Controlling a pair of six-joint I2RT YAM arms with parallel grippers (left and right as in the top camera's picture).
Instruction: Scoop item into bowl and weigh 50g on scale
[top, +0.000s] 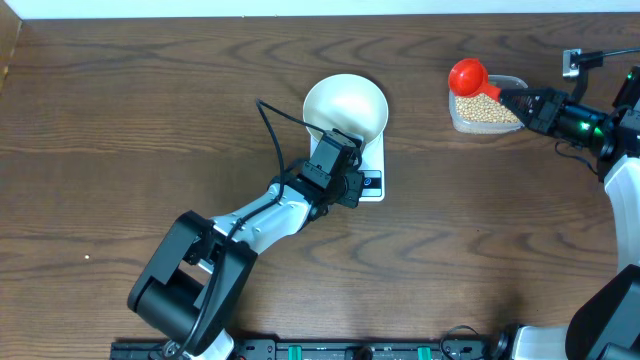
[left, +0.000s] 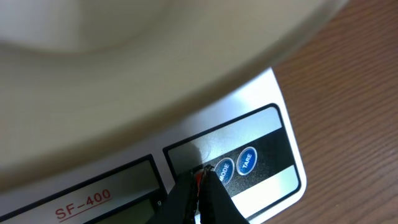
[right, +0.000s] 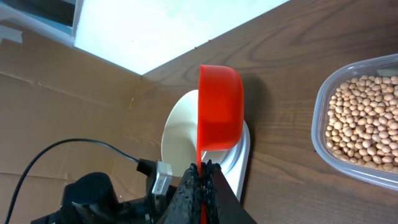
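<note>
My left gripper (left: 200, 185) has its fingers pressed together into one blunt tip. It is set down on the control panel of the scale (left: 273, 102). I see a speck of red right under the tip, probably a button. The blue MODE button (left: 222, 169) is just beside the tip and the blue TARE button (left: 247, 160) is a little past that. The display (left: 93, 196) lies to the other side, and I can't read anything on it. Beyond the panel the bowl (top: 345, 105) sits on the scale, with no beans showing in it.

I take this step to be waking or zeroing the scale. To do it well I should press straight down, short and light, and not lean on the platform or nudge the bowl. Then I should lift clear and check for a zero before anything goes in.

My right gripper (right: 200, 182) is clamped on the handle of the red scoop (right: 221, 106). The tub (right: 320, 124) of beans (right: 367, 118) is close by below it, well apart from the bowl.

Count: one bowl, one scale, one scoop and one tub. There are two blue buttons, plus perhaps the red one. The beans are too many to count.
</note>
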